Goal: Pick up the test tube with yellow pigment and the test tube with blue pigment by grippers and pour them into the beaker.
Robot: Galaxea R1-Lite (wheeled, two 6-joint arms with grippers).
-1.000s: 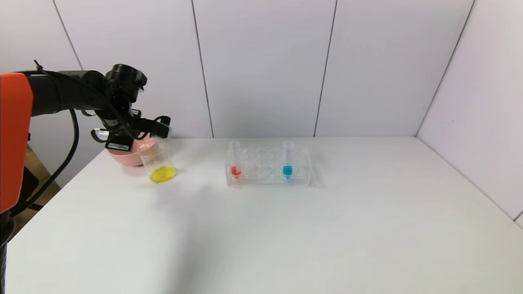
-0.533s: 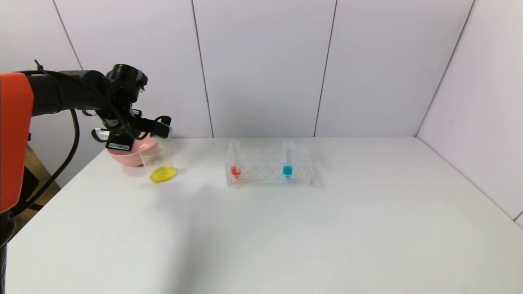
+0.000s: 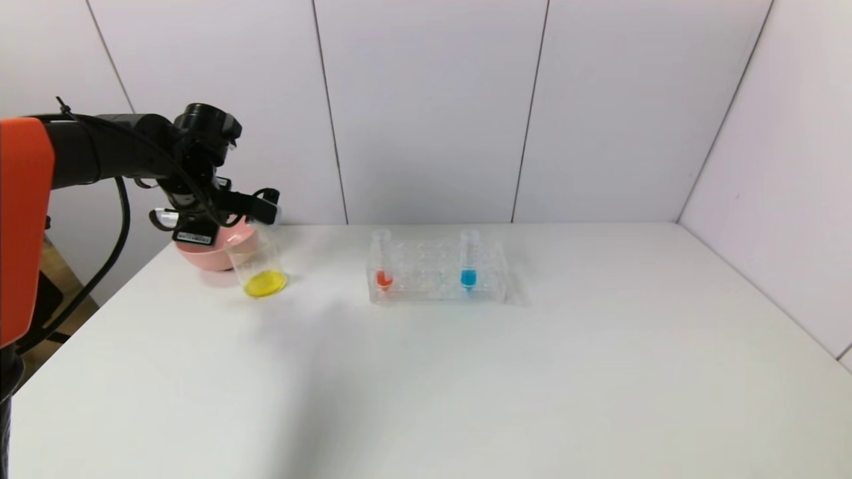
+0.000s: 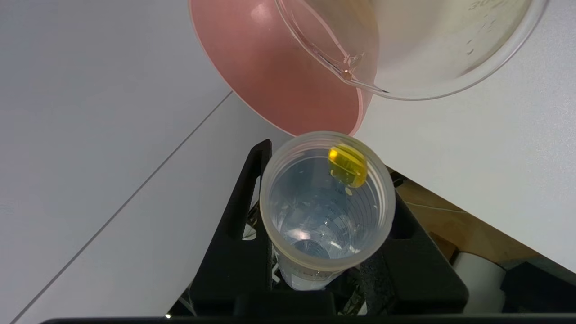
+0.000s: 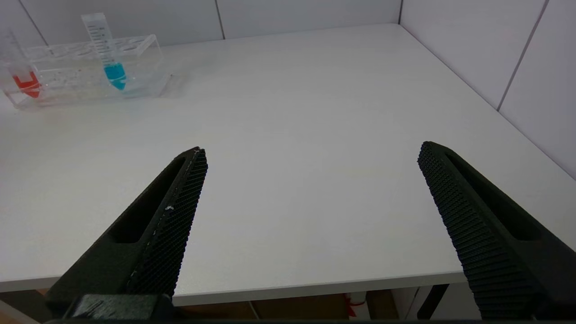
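- Beaker (image 3: 259, 266) stands on the white tabletop (image 3: 466, 372) at the far left, with a pool of yellow liquid across its bottom; the rest of the glass is clear.
- Just behind it, and partly hidden by the left arm, sits a pink bowl (image 3: 200, 256); the wrist view shows its inside (image 4: 288, 67) with nothing visible in it, the beaker's lip (image 4: 405, 45) overlapping its rim.
- The left tool (image 3: 263, 205) is clenched on the test tube with yellow pigment (image 4: 326, 207), tipped over so that its open mouth points toward the beaker's rim, which it hovers just above.
- That tube is almost drained: only a small yellow drop clings to the inner wall near its mouth.
- The left arm reaches in from the left edge well above rim height, forearm roughly level, wrist bent so the tool points toward the middle of the tabletop.
- A clear many-holed rack (image 3: 436, 273) stands near the centre, well apart from the beaker.
- The test tube with blue pigment (image 3: 468, 261) is upright in the rack's right part, blue liquid in its tapered bottom.
- A tube with red liquid (image 3: 382, 261) stands upright at the rack's left end.
- The right tool (image 5: 310, 180) is released, its fingers (image 5: 180, 211) spread wide, low above the tabletop's near edge, well apart from the rack.
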